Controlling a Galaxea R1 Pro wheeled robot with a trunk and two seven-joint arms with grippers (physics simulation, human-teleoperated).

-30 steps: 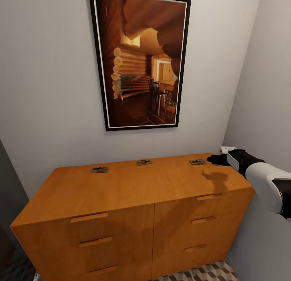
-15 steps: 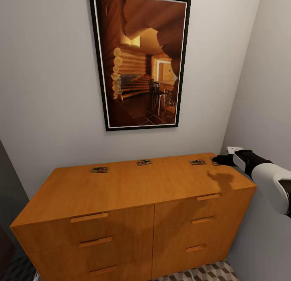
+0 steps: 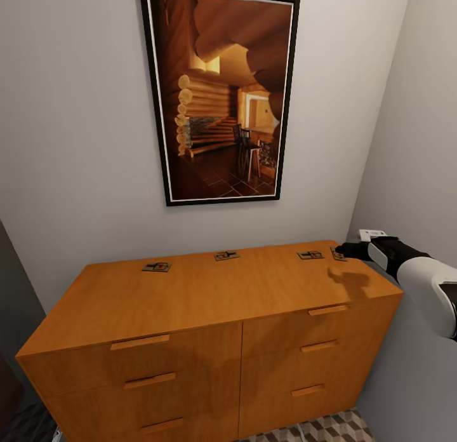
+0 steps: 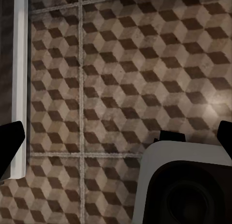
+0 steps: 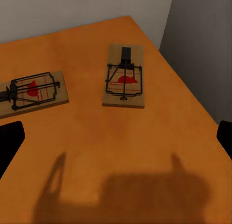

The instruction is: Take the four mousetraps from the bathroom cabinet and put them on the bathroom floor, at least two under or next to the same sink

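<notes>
The cabinet [image 3: 209, 315] fills the lower half of your head view, pushed against the wall beneath the big framed picture [image 3: 219, 96], with a strip of the bathroom floor [image 3: 317, 429] showing at the bottom right. All four mousetraps lie along the back of its flat top: one at centre left [image 3: 156, 267], one in the middle [image 3: 226, 255], one toward the right [image 3: 310, 254], and the last by the right corner [image 3: 337, 254]. Your right gripper [image 3: 348, 249] hovers at that corner, just beside the last trap, so this arm is plainly the nearer one. In the right wrist view the corner trap [image 5: 124, 82] lies straight ahead of the jaws, which are spread wide with a dark tip at each side edge of the frame; its long axis runs roughly along your line of approach, so I judge you would close across its narrow width. The neighbouring trap [image 5: 33, 92] sits off to the frame's left, turned crosswise. Your left gripper [image 4: 116, 142] hangs over the tiled floor, jaws likewise spread.
</notes>
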